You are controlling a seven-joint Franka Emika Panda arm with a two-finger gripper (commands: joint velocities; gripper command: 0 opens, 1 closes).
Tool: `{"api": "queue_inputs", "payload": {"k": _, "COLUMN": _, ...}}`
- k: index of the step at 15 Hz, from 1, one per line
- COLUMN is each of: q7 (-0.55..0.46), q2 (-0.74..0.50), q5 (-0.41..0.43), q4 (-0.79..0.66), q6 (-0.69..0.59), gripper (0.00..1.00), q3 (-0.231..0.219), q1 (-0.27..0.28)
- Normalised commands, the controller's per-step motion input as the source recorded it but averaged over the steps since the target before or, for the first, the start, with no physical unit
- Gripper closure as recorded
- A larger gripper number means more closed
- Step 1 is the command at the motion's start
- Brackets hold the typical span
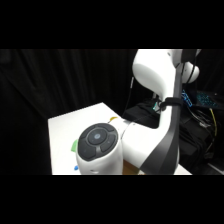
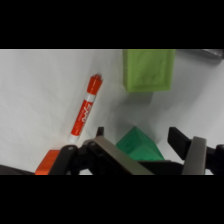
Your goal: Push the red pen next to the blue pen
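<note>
Item: red pen (image 2: 86, 107). Slim red marker with a white band near its upper end and white lettering along the barrel. Lies flat on the white tabletop (image 2: 35, 90) in the wrist view, long axis running from about 1 o'clock down to 7 o'clock, left of picture centre. Nothing touches it.

Handling, as judged: light, rigid, smooth plastic; round barrel likely to roll or spin if nudged off-centre. Best contacted broadside at mid-barrel, with the push square to its length so it slides rather than pivots.

Item: blue pen. Not identifiable in either view; a small blue patch at the side view's bottom edge, at 7 o'clock from the arm's housing, is too little to name.

Item: end effector (image 2: 145, 150). Two fingers rise from the bottom edge, set well apart, nothing held between them. The red pen sits at about 10 o'clock from it, clear of the left finger.

Other items: light green block (image 2: 148, 70) at 12 o'clock, well apart from the pen; dark green block (image 2: 137, 145) between the fingers on the tabletop; orange block (image 2: 48, 162) at 8 o'clock, near the pen's lower end. In the side view, the arm (image 1: 150, 120) hides most of the tabletop.
</note>
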Motion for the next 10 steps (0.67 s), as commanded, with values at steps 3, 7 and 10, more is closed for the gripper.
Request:
{"api": "queue_inputs", "payload": {"k": 3, "q7": -0.17, "q2": 0.25, "q5": 0.156, "q4": 0.24, "q6": 0.06, "gripper": 0.00, "q3": 0.064, "q1": -0.002}}
{"api": "queue_inputs", "payload": {"k": 7, "q7": -0.18, "q2": 0.23, "q5": 0.153, "q4": 0.28, "q6": 0.07, "gripper": 0.00, "q3": 0.048, "q1": -0.008}}
{"api": "queue_inputs", "payload": {"k": 10, "q7": -0.17, "q2": 0.17, "q5": 0.123, "q4": 0.28, "q6": 0.04, "gripper": 0.00, "q3": -0.008, "q1": -0.037}}
